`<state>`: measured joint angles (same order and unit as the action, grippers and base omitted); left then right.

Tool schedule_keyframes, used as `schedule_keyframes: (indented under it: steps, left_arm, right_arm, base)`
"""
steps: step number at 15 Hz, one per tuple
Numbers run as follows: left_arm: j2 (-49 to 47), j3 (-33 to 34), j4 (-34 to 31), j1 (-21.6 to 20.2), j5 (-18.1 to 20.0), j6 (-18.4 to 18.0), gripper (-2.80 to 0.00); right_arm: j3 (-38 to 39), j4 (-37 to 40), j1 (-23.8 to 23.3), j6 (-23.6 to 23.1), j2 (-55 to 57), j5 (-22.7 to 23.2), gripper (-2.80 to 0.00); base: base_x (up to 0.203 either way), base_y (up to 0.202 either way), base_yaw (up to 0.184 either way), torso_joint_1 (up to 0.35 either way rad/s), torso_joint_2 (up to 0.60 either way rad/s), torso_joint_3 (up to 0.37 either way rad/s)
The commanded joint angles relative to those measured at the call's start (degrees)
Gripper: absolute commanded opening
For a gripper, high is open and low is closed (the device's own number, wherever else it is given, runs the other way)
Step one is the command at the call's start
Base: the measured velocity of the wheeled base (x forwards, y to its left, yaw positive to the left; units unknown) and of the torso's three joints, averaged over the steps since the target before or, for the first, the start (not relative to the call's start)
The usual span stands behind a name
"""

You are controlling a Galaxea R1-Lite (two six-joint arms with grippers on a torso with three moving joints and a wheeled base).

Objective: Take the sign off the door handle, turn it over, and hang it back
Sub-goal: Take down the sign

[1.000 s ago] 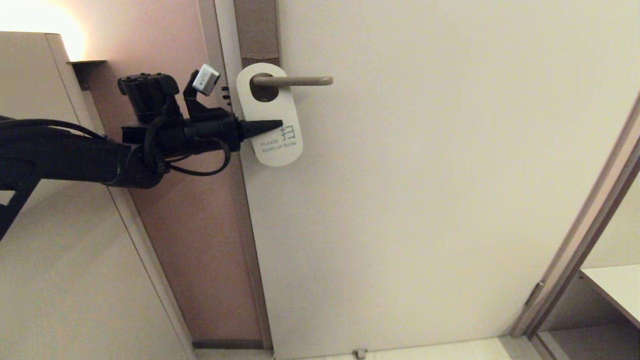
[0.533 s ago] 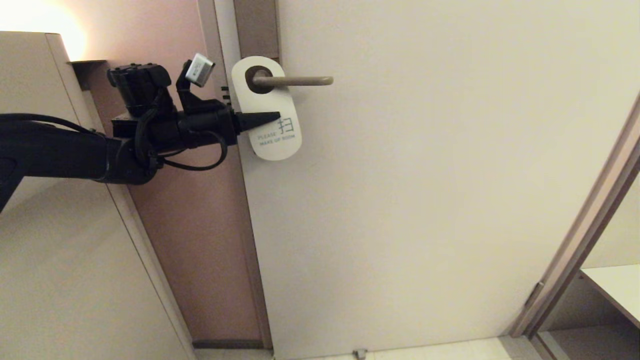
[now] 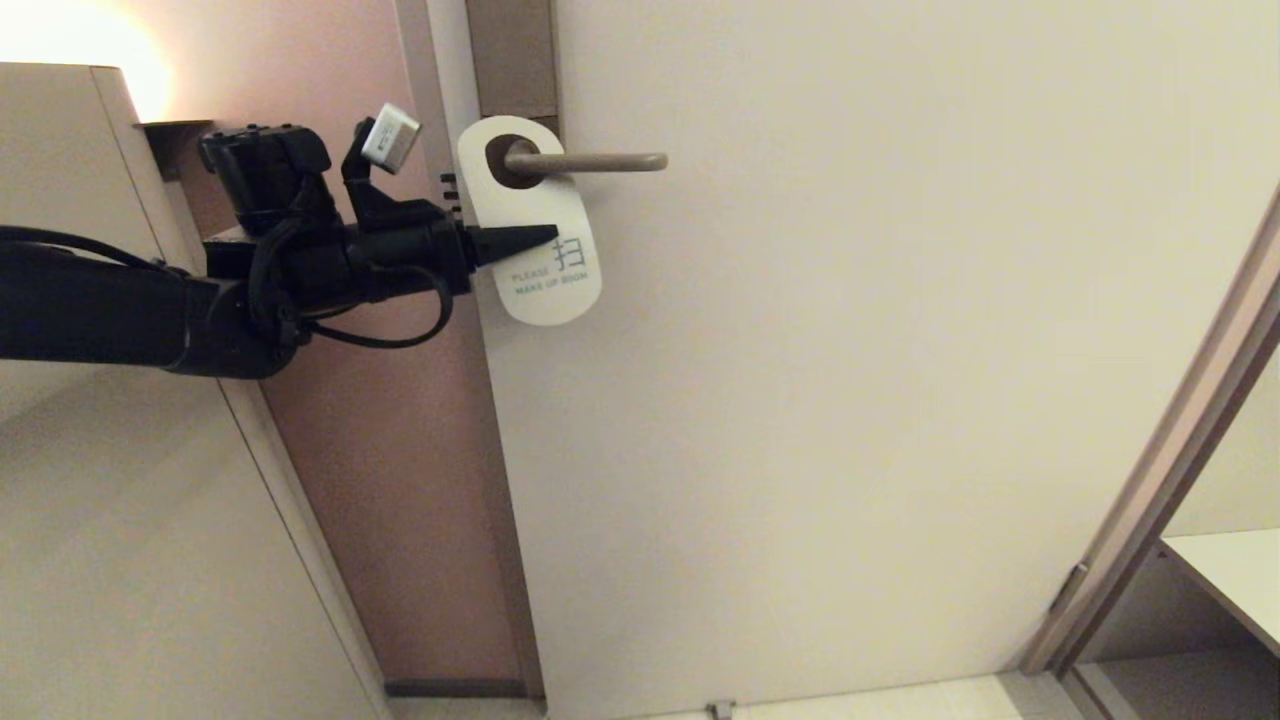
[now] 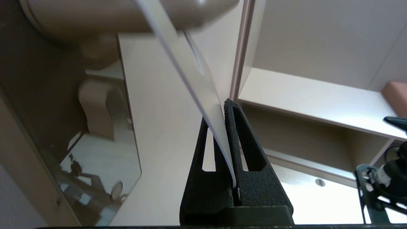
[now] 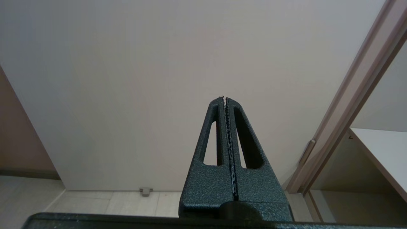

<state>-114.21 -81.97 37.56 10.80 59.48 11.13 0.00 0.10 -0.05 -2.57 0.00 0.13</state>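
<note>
A robot's left gripper (image 3: 545, 236) clamps the white face of the sign (image 3: 530, 225) on a hotel-room door (image 3: 850, 350), its two black fingers pressed together on the card's edge near the middle of its length. In the left wrist view the thin card (image 4: 197, 82) slants down from the upper left to between the fingers (image 4: 244, 159) and is pinched flat there, with no gap on either side. The arm reaches in level from the nine o'clock side of the head view, across a pinkish wall panel (image 3: 390, 450).

The sign hangs on the door handle (image 3: 590, 161), the beige lever passing through the oval hole at the card's twelve o'clock end. The lever sits about mid-height in that hole, with dark space showing above and below it. The card leans slightly, its rounded lower end swung toward five o'clock of the hole. Teal lettering, reading "PLEASE MAKE UP ROOM" beneath a single character, sits at the card's lower end, just past the fingertips. Directly above the hanger, at twelve o'clock, stands the brown backplate (image 3: 512, 55).

The right gripper (image 5: 224, 98) is parked well away from the handle, fully closed and holding nothing, its toothed inner edges meeting. It faces the bare lower part of the door, with a small floor stop (image 5: 145, 191) at seven o'clock of its tips.
</note>
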Motion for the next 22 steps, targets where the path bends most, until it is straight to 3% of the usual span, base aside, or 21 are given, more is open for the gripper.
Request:
schedule_keyframes:
  steps: [1,3,9,19,22]
  left_arm:
    - [1.55,2.86,0.19,-0.04,-0.04,-1.83,-2.80]
    - [2.19,5.30,0.15,-0.08,-1.72,-4.88,-2.80]
    - [2.07,5.68,0.15,0.19,-9.81,-6.97,-2.80]
    - [5.83,5.68,-4.03,4.47,-22.53,-7.15,-2.80]
    - [6.18,5.68,-4.59,5.23,-24.58,-8.65,-2.80]
  right_arm:
    - [0.00,-0.01,0.02,-0.06,0.00,0.04,-2.80]
    - [0.00,-0.01,0.04,0.01,0.00,0.04,-2.80]
    - [0.00,-0.01,-0.02,-0.07,0.00,0.04,-2.80]
    - [0.00,-0.01,-0.03,-0.06,0.00,0.04,-2.80]
    - [0.00,-0.01,0.00,-0.07,0.00,0.04,-2.80]
  base:
    - [0.000,0.000,0.000,0.000,0.00,0.000]
    - [0.000,0.000,0.000,0.000,0.00,0.000]
    - [0.000,0.000,0.000,0.000,0.00,0.000]
    - [0.000,0.000,0.000,0.000,0.00,0.000]
    - [0.000,0.000,0.000,0.000,0.00,0.000]
